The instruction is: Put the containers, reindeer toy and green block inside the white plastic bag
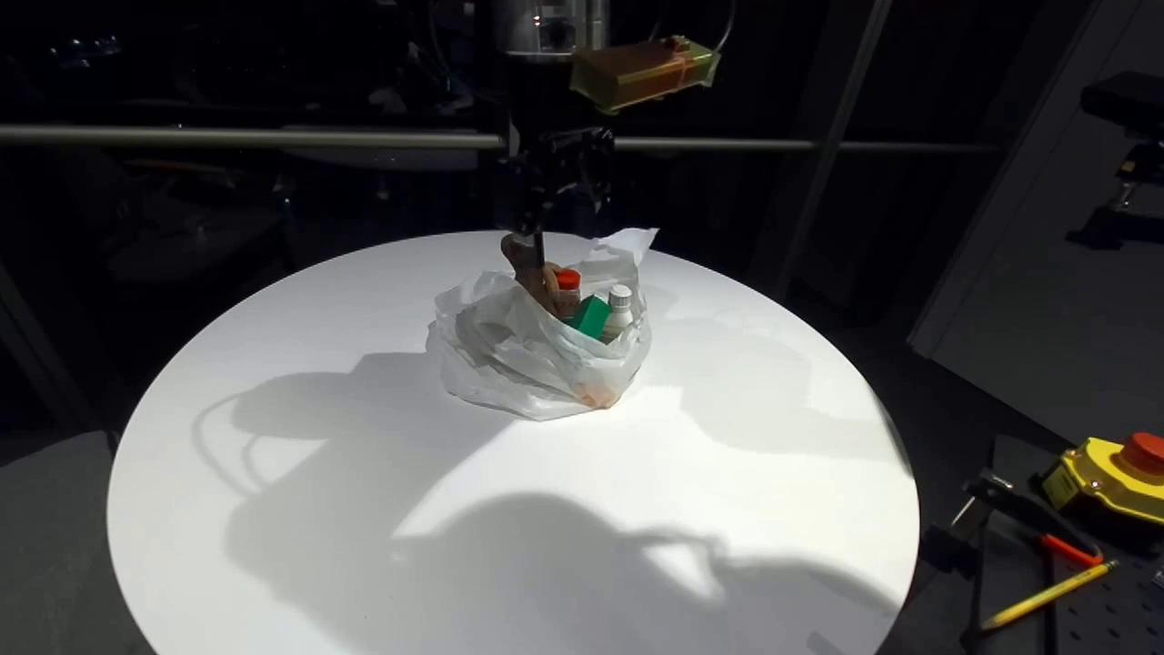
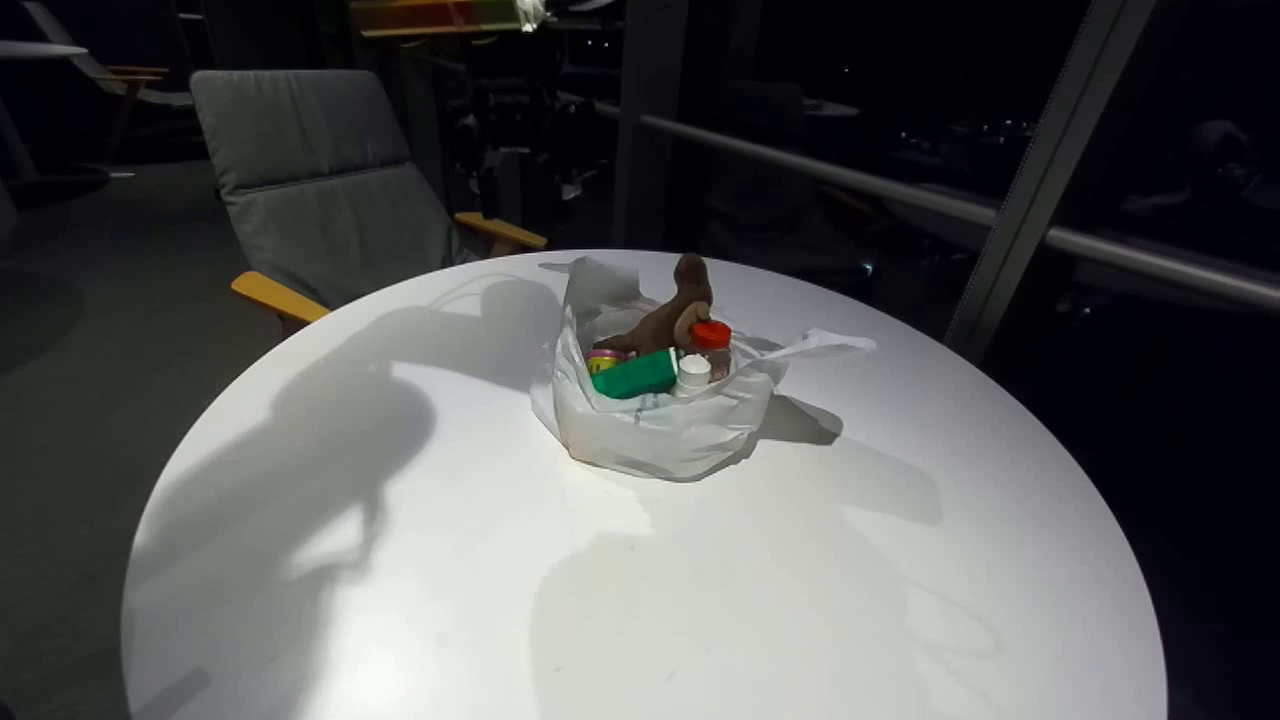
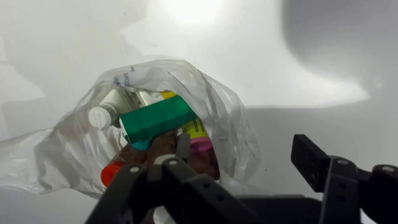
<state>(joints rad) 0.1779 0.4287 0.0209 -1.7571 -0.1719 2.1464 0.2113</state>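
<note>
The white plastic bag (image 1: 509,350) (image 2: 660,440) (image 3: 230,124) stands open on the table. In it are the green block (image 1: 591,317) (image 2: 636,375) (image 3: 157,118), a red-capped container (image 1: 567,282) (image 2: 712,345), a white bottle (image 1: 620,307) (image 3: 108,109) and a yellow container with a pink lid (image 3: 197,133). The brown reindeer toy (image 2: 665,320) sits in the bag with one end sticking up above the rim. My gripper (image 3: 245,152) is open and empty above the bag, one fingertip over the contents, the other beyond the bag's side. Part of the toy is hidden by the gripper in the wrist view.
The bag stands on a round white table (image 1: 727,509) towards its far side. A grey chair (image 2: 310,190) is behind the table edge. A metal rail (image 1: 255,136) runs behind. A yellow box with a red button (image 1: 1109,478) and a pencil (image 1: 1046,596) lie on a side surface.
</note>
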